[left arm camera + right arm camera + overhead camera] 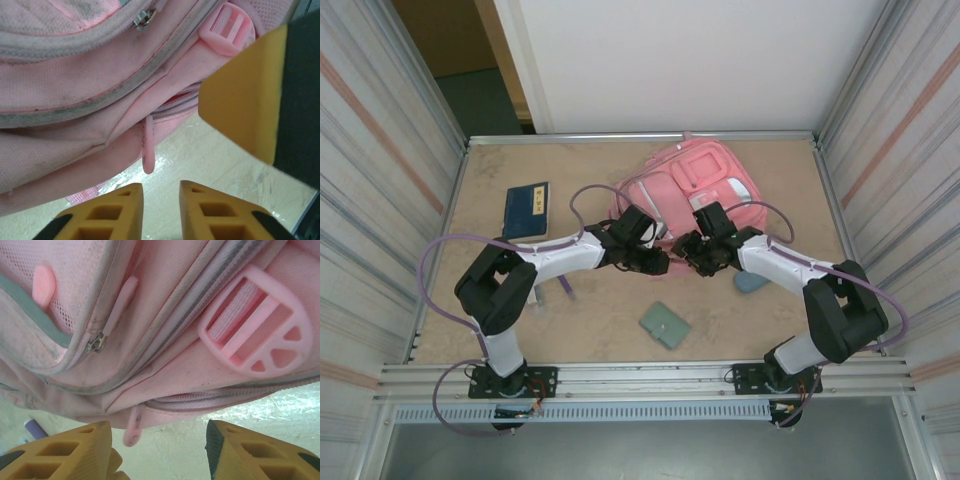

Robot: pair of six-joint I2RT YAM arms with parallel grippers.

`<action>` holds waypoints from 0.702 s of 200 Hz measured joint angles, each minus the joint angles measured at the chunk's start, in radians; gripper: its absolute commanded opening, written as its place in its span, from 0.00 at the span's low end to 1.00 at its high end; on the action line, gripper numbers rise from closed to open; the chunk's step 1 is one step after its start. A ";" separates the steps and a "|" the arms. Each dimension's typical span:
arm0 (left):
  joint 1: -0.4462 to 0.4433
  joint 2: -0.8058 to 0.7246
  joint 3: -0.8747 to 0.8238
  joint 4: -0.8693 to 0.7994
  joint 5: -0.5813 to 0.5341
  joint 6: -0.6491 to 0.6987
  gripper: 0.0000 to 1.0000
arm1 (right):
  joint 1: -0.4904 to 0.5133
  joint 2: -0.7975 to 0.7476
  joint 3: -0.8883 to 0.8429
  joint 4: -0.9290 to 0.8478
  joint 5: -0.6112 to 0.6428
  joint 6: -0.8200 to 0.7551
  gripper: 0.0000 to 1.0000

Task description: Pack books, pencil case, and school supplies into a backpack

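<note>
The pink backpack (pixel 695 190) lies at the back of the table, its near edge at both grippers. My left gripper (pixel 658 262) (pixel 161 202) is open by a narrow gap with nothing between its fingers. A pink zipper pull (pixel 148 150) hangs just beyond its tips. My right gripper (pixel 692 250) (pixel 157 452) is open wider, and the same zipper pull (pixel 131 427) hangs near its left finger, untouched. The dark blue book (pixel 526 210) lies at the left. The slate-blue pencil case (pixel 752 283) peeks out under the right arm. The sage-green folder (pixel 665 325) lies at the front.
A short purple pen (pixel 565 284) lies beside the left arm. A pink strap buckle (pixel 255 330) sits on the backpack above the partly open zipper. Metal rails edge the table, with curtained walls on both sides. Bare tabletop lies between the folder and the grippers.
</note>
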 measured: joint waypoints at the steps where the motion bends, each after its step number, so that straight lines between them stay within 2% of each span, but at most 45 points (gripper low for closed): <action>1: 0.000 0.000 0.000 0.000 0.000 0.000 0.30 | -0.002 0.000 0.000 0.000 0.000 0.000 0.52; 61: -0.005 0.050 0.013 0.001 -0.004 -0.006 0.42 | -0.043 -0.060 -0.016 0.006 -0.004 0.000 0.51; 107: -0.013 0.052 0.041 -0.019 -0.068 0.004 0.42 | -0.063 -0.087 -0.042 0.006 -0.004 -0.005 0.51; 140: -0.019 0.082 0.073 -0.020 -0.071 0.013 0.41 | -0.067 -0.097 -0.043 0.007 -0.004 -0.009 0.51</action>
